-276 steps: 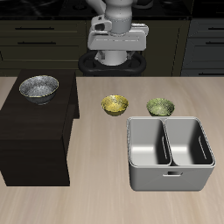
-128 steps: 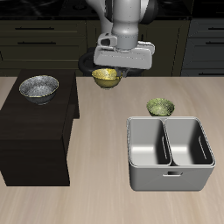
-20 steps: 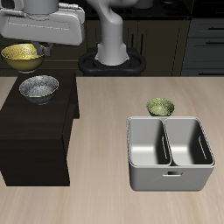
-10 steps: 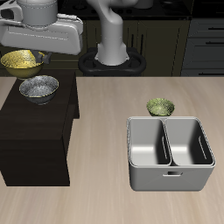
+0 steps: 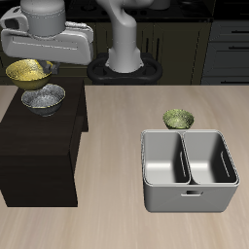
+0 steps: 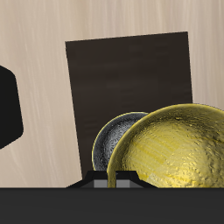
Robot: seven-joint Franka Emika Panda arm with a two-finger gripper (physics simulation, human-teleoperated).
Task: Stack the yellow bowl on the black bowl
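The yellow bowl (image 5: 30, 71) hangs from my gripper (image 5: 45, 66), held by its rim, a little above the black bowl (image 5: 44, 98). The black bowl, silvery and speckled inside, stands on the dark cabinet (image 5: 39, 146). In the wrist view the yellow bowl (image 6: 175, 153) fills the foreground and covers most of the black bowl (image 6: 115, 142), which peeks out from behind it. The yellow bowl sits slightly off-centre over the black one. The fingers are shut on the yellow bowl's rim.
A small green-tinted bowl (image 5: 178, 119) stands on the table behind the grey two-compartment bin (image 5: 189, 170). The dark cabinet top (image 6: 131, 79) shows in the wrist view, with the wooden table around it.
The gripper has come down with the yellow bowl and shifted a little toward the black bowl; the gap between the two bowls has shrunk.
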